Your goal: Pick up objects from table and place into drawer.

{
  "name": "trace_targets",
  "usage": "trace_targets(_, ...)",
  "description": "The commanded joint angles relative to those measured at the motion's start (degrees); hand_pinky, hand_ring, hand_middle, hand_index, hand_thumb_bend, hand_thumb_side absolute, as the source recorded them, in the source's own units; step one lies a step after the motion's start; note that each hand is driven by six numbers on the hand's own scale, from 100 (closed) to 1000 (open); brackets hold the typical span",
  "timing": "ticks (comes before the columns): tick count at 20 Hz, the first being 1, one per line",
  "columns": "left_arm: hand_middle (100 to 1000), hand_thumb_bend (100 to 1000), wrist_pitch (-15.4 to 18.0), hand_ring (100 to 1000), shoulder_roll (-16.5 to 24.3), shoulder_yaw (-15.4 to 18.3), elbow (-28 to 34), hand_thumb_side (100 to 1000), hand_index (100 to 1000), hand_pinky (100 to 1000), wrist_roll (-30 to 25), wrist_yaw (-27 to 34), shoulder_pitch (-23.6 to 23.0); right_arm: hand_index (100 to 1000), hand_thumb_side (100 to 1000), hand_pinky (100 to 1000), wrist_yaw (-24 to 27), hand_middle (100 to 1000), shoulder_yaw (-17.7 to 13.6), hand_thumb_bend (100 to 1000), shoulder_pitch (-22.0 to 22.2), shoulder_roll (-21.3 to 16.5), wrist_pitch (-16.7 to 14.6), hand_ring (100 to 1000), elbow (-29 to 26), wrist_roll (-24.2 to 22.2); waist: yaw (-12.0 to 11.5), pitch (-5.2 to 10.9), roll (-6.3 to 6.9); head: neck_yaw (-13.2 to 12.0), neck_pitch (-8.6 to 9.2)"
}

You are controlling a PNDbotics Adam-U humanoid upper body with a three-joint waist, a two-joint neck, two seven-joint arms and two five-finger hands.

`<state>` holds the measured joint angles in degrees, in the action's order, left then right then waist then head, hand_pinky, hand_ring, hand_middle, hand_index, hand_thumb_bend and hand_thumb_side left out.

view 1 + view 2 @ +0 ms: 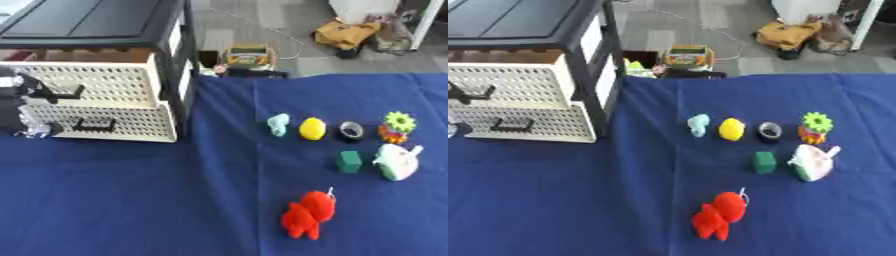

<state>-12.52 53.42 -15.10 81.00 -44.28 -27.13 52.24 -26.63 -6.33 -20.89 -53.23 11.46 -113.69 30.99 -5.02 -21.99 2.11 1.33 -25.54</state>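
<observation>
Looking down through the left eye view, we see a surface (131, 200) covered in blue cloth, with a black-framed drawer unit (96, 30) at its far left, two cream perforated drawers (96, 100), only the upper one pulled forward, each with a black handle. The small things lie in a group well to the right of the drawers: a pale teal piece (278, 124), a yellow lemon-like piece (311, 128) just beside it, a black ring (351, 131), a green gear (400, 121) sitting on an orange base, a green block (348, 161), a white-and-green piece (397, 161), and nearest to us a red plush toy (308, 215), apart from the rest. At the left edge we make out our left hand (19, 89), dark and silver, against the upper drawer front by its handle; we cannot tell whether its fingers are spread or curled, nor whether they grip the handle. In the right eye view the same things sit shifted leftward, the red plush toy again nearest to us; only a dark sliver of the left hand shows at the left edge near the upper handle (470, 93). Our right hand shows in neither view.
</observation>
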Motion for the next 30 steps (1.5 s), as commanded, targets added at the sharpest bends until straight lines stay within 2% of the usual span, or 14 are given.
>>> trace_targets(1, 100, 373, -0.8, 100, 3.4, 0.3, 2.1, 458, 833, 100, 0.5, 0.8, -0.2, 731, 1000, 635, 0.2, 693, -1.0, 100, -0.6, -1.3, 0.0, 713, -0.9, 0.3, -0.1, 1.33, -0.08, -0.1, 0.79)
trace_targets(17, 100, 368, -2.7, 100, 7.5, 0.5, 10.5, 459, 835, 100, 0.7, 3.2, -6.3, 731, 1000, 635, 0.4, 694, -1.0, 100, -0.9, -1.3, -0.2, 713, -0.9, 0.4, 0.1, 1.28, -0.28, -0.4, 1.01)
trace_targets(30, 100, 365, -3.7, 100, 8.6, 1.3, 11.8, 459, 805, 100, 1.1, 1.3, -8.1, 732, 1000, 634, 0.5, 694, -0.9, 100, -0.9, -1.2, -0.4, 712, -0.9, 0.5, 0.1, 1.38, -0.47, -0.4, 1.18)
